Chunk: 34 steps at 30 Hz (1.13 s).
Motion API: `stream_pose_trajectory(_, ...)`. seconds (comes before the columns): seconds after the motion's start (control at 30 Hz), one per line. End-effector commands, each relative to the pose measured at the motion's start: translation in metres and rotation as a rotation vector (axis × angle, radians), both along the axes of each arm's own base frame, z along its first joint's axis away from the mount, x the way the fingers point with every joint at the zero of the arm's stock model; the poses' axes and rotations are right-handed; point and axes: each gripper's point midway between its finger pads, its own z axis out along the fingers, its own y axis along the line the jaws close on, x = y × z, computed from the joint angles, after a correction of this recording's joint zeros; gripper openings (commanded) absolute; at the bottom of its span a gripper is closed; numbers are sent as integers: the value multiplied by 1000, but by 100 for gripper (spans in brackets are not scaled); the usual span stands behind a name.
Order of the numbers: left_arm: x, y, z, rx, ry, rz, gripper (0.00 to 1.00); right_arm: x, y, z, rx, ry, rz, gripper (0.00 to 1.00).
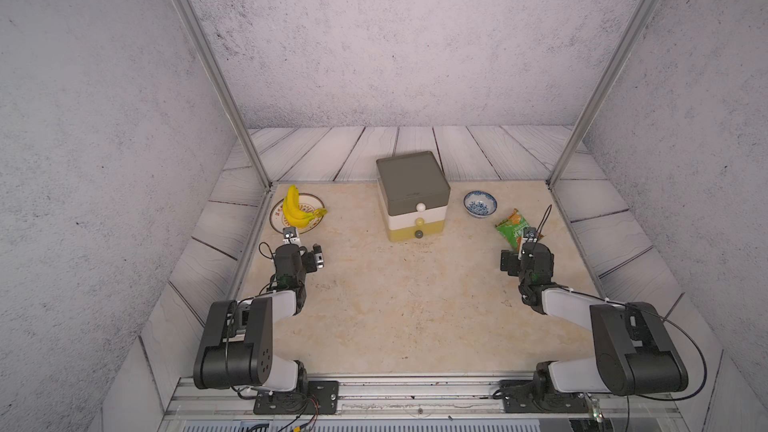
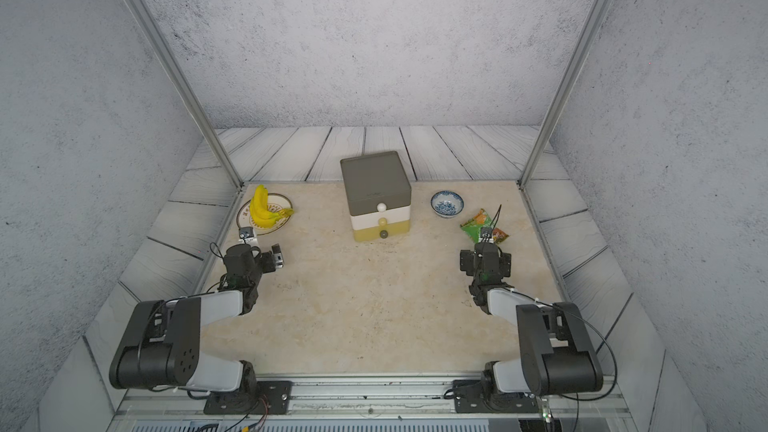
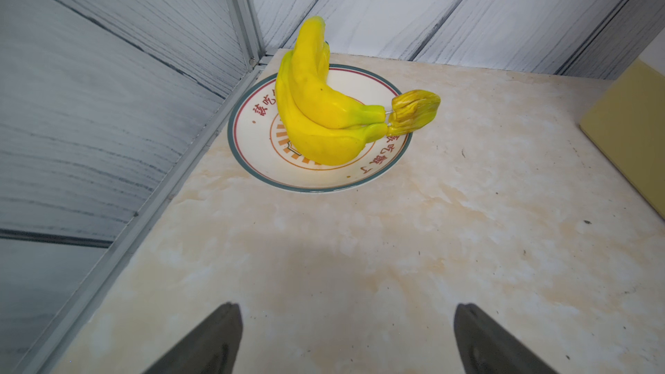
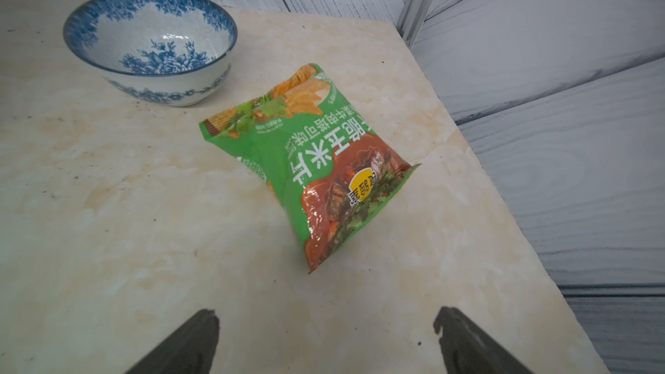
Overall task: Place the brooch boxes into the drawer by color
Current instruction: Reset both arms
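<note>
Beige marbled counter (image 1: 395, 317), grey textured walls (image 1: 395, 35), plank-print panels (image 1: 324, 151).

Left to right:
- The plate (image 1: 316, 200) holds the bananas (image 1: 294, 210). The left claw (image 3: 347, 313) sits just short of it, jaws spread wide and empty.
- The drawer (image 1: 413, 197) is mid-back with all three tiers shut (grey, white, yellow).
- Then the bowl (image 1: 480, 214) and the snack packet (image 1: 513, 226). The right claw (image 4: 325, 316) is near the packet, also gaping and holding nothing.

The brooch boxes are not visible in any view. They are either already inside or not set out; cannot tell.

If a tier needs opening, pinch its ball knob (image 1: 421, 206) and pull straight toward the arms. The other claw should brace the cabinet top (light plastic on a smooth slab probably slides).

The counter's middle is bare apart from faint specks and stains. The aluminium posts (image 1: 249, 139) at the back corners are well clear of the arms.
</note>
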Motion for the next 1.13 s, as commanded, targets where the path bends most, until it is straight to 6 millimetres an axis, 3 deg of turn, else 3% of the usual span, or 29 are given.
stream_pose_trajectory(0.0,8,-1,3,8,-58,-28,98,20,4,21,58,-152,27,100)
stream_pose_trajectory(0.1,8,-4,2,11,-30,-45,98,30,16,6,55,-106,100,100)
stream_pose_trajectory(1.1,12,-10,0,43,-14,-62,98,30,16,6,61,-94,104,100)
